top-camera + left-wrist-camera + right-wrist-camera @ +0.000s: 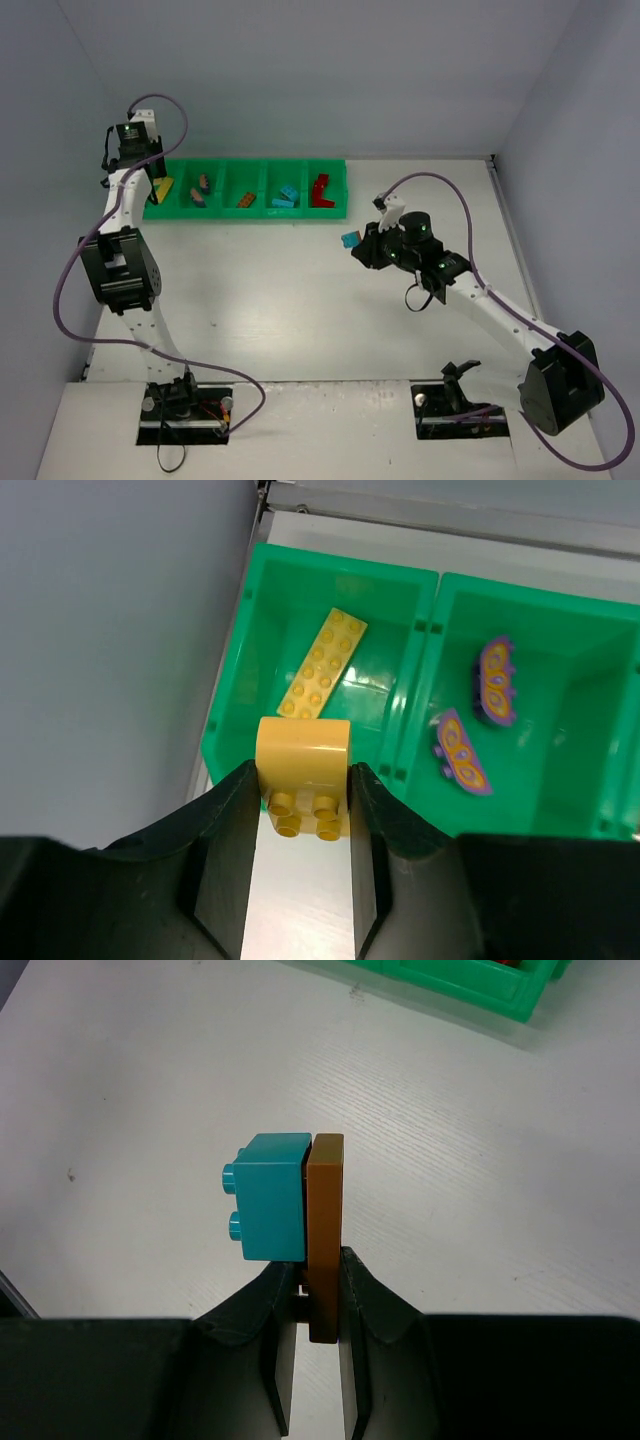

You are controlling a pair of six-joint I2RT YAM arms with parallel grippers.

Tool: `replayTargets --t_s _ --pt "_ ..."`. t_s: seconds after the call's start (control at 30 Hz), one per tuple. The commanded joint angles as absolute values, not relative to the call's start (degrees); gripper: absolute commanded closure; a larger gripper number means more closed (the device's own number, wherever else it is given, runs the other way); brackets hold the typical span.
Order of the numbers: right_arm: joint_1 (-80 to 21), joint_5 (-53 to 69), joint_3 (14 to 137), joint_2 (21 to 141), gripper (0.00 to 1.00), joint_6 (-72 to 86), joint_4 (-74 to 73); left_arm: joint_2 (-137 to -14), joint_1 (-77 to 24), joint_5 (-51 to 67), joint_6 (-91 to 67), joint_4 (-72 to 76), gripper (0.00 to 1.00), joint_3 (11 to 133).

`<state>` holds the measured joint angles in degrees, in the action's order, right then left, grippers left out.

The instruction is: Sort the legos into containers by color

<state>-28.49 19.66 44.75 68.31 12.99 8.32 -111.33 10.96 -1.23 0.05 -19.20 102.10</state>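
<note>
The green tray lies at the table's back left; its five compartments are the containers. My left gripper is shut on a yellow rounded brick over the near edge of the leftmost compartment, where a yellow plate lies. Two purple pieces sit in the second compartment. An orange-brown piece, cyan bricks and a red piece fill the others. My right gripper is shut on a brown plate with a cyan brick stuck to it, held above the table right of the tray.
Grey walls close in the table on the left, back and right. A purple cable loops above the right arm, and another hangs beside the left arm. The tray's corner shows at the top of the right wrist view.
</note>
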Motion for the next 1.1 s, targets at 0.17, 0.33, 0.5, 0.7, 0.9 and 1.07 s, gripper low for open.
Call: replayTargets --t_s 0.17,0.33,0.5,0.7,0.9,1.07 --pt "-28.3 21.1 46.8 67.5 1.0 13.4 7.2 -122.2 13.0 -2.8 4.8 -17.5 0.82 118.0" --pt "-28.3 20.6 47.7 69.3 1.0 14.0 6.9 -127.2 13.7 -2.3 3.1 -18.5 0.53 122.8" --pt "-28.3 20.5 48.4 70.2 1.0 14.1 6.9 -126.8 13.8 -0.9 1.1 -17.9 0.34 122.4" --pt "-28.3 19.7 49.1 70.2 1.0 13.4 7.0 -118.1 13.5 6.7 -8.4 -17.4 0.28 115.3" --pt "-28.3 19.1 49.7 70.4 1.0 13.9 8.7 -100.2 9.6 19.8 -23.4 -8.5 0.28 96.5" --pt "-28.4 19.2 49.2 70.0 1.0 14.6 10.5 -88.8 0.6 28.6 -31.7 -4.6 0.28 82.2"
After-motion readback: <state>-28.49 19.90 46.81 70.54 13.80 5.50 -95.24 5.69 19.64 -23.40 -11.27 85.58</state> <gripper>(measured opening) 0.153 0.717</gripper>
